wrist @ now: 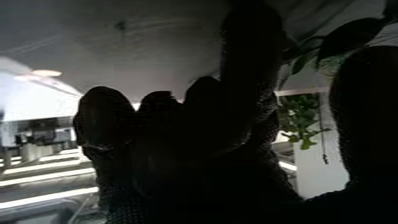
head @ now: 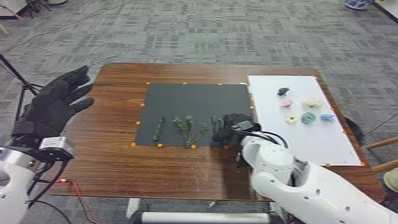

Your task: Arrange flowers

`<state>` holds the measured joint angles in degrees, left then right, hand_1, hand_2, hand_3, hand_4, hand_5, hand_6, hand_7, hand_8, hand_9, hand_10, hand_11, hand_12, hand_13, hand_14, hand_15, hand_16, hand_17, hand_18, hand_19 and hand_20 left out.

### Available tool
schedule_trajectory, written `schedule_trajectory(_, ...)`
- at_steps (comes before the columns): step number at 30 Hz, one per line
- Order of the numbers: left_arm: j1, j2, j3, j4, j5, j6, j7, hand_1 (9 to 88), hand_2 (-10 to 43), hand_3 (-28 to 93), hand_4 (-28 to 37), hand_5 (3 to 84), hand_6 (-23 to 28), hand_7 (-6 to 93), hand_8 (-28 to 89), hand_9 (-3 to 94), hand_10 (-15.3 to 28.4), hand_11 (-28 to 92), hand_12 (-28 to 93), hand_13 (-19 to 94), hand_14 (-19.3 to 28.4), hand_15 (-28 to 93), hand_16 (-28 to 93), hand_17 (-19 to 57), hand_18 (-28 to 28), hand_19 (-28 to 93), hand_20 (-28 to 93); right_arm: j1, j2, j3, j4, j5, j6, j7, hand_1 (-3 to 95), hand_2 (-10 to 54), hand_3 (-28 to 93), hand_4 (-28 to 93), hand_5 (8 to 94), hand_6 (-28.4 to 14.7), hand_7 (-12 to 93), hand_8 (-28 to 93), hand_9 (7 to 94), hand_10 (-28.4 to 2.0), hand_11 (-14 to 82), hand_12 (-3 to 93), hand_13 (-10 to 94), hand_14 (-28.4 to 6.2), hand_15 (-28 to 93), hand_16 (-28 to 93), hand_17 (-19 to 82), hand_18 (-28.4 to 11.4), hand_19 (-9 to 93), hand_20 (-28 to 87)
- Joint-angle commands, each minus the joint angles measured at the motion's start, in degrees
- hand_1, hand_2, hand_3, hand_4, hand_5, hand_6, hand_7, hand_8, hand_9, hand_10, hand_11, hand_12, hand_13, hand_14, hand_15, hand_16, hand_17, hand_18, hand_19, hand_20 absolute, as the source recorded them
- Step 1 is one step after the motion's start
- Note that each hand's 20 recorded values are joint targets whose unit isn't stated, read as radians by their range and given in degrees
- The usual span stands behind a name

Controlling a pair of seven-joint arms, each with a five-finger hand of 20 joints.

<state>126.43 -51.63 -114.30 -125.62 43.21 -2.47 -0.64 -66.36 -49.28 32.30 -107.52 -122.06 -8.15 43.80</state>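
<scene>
In the head view, my right hand [head: 234, 123] is low at the right side of the dark mat [head: 191, 97], beside a green stem [head: 216, 125]. More green stems [head: 185, 131] lie to its left, with a thin one [head: 159, 129] farthest left. My left hand [head: 55, 102] is raised at the table's left side, open and holding nothing. In the right wrist view, my right hand [wrist: 253, 105] has a straight finger and the thumb wide apart. Dark leaves [wrist: 351, 37] and a green sprig [wrist: 302, 117] appear around that gap; no grip on them is visible.
A white board [head: 311, 142] lies right of the mat. On it are a dark flower [head: 282, 91], a pink one [head: 287, 103], a cream one [head: 312, 102], a yellow one [head: 291, 119] and bluish ones [head: 308, 118]. Orange markers line the mat's edges.
</scene>
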Motion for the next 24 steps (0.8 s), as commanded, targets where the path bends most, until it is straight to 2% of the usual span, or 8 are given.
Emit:
schedule_trajectory(1, 0.82, -0.3, -0.26, -0.4, -0.28, -0.15, -0.28, 24.3, -8.9, 64, -28.3, 20.0, 1.5, 19.5, -9, 12.2, 8.0, 21, 18, 4, 10.8, 37, -6, -11.5, 17.7, 33, 11, 0.0, 3.86, 1.4, -0.6, -0.78, 1.22, 1.63, 14.9, -9.5, 79, -28, 77.2, -1.3, 57, -9, 82.0, -9.5, 65.7, 57.0, 78, -10.6, 87, 50, 45, -24.2, 93, 58)
schedule_trajectory(4, 1.11, -0.34, -0.38, -0.54, -0.27, -0.03, 0.0, 24.4, -8.9, 64, -28.3, 20.0, 1.5, 19.4, -9, 12.2, 8.1, 21, 18, 4, 10.8, 37, -6, -11.5, 17.7, 33, 11, -0.9, 5.13, 3.43, -1.63, 0.2, 2.56, 0.51, 16.0, -9.5, 79, -28, 75.7, -1.8, 56, -9, 80.5, -10.1, 65.5, 57.1, 76, -11.1, 87, 50, 43, -24.5, 93, 58)
schedule_trajectory(7, 1.19, -0.44, -0.37, -0.57, -0.19, -0.05, -0.04, 24.4, -8.8, 64, -28.3, 20.1, 1.5, 19.4, -9, 12.3, 8.1, 21, 18, 4, 10.8, 37, -6, -11.5, 17.7, 33, 11, -2.61, 7.66, 5.46, -2.15, -0.11, 11.09, -3.2, 17.0, -8.9, 80, -28, 69.6, -3.4, 49, -11, 73.2, -12.3, 64.4, 53.5, 71, -12.5, 85, 48, 36, -24.1, 91, 52)
schedule_trajectory(10, 1.2, -0.52, -0.22, -0.57, -0.18, -0.17, -0.07, 24.2, -8.9, 64, -28.3, 20.0, 1.5, 19.5, -9, 12.2, 8.1, 20, 18, 4, 10.8, 37, -6, -11.5, 17.7, 33, 11, -2.97, 10.19, 5.45, -1.29, -3.78, 21.93, -1.44, 18.6, -9.3, 84, -28, 53.2, -4.9, 38, -12, 52.5, -15.3, 57.8, 43.2, 55, -14.8, 79, 40, 26, -22.7, 80, 48)
schedule_trajectory(13, 1.22, -0.55, -0.19, -0.53, -0.12, -0.38, -0.14, 24.1, -9.0, 64, -28.3, 20.0, 1.5, 19.5, -9, 12.2, 8.1, 21, 18, 4, 10.8, 37, -6, -11.5, 17.7, 33, 11, -4.07, 12.79, 6.8, -0.52, -7.02, 29.83, 2.92, 19.5, -9.5, 85, -28, 44.0, -6.5, 33, -12, 41.9, -15.9, 52.4, 36.8, 46, -15.8, 76, 34, 23, -22.2, 78, 48)
schedule_trajectory(17, 1.79, -0.72, -0.63, -0.64, -0.12, -0.34, 0.03, 24.2, -8.8, 64, -28.3, 20.0, 1.5, 19.5, -9, 12.2, 8.1, 21, 18, 4, 10.8, 37, -6, -11.6, 17.7, 33, 11, -8.57, 17.43, 13.18, -2.26, -7.62, 30.35, 5.1, 19.5, -9.5, 85, -28, 35.2, -9.1, 30, -11, 31.8, -17.4, 50.5, 35.9, 40, -16.4, 78, 34, 22, -22.4, 78, 50)
schedule_trajectory(19, 2.19, -0.96, -1.18, -0.75, 0.11, -0.32, 0.3, 24.2, -8.9, 64, -28.3, 20.0, 1.5, 19.5, -9, 12.2, 8.0, 21, 18, 4, 10.8, 37, -6, -11.6, 17.7, 33, 11, -11.3, 19.37, 16.92, -2.98, -6.71, 28.46, 4.5, 19.1, -9.5, 83, -28, 33.0, -9.9, 28, -10, 30.4, -18.1, 44.0, 33.3, 39, -16.4, 79, 34, 21, -22.5, 77, 50)
schedule_trajectory(24, 2.6, -0.92, -2.98, -0.75, -0.16, -0.21, 0.65, 24.3, -9.0, 64, -28.3, 19.9, 1.4, 19.5, -9, 12.1, 7.9, 21, 18, 4, 10.7, 37, -6, -11.6, 18.2, 32, 11, -17.9, 23.68, 23.28, -2.16, -5.26, 28.55, -3.15, 24.6, -9.5, 73, -28, 29.5, -10.4, 24, -8, 27.7, -15.6, 31.3, 29.4, 35, -16.1, 78, 33, 18, -22.4, 74, 52)
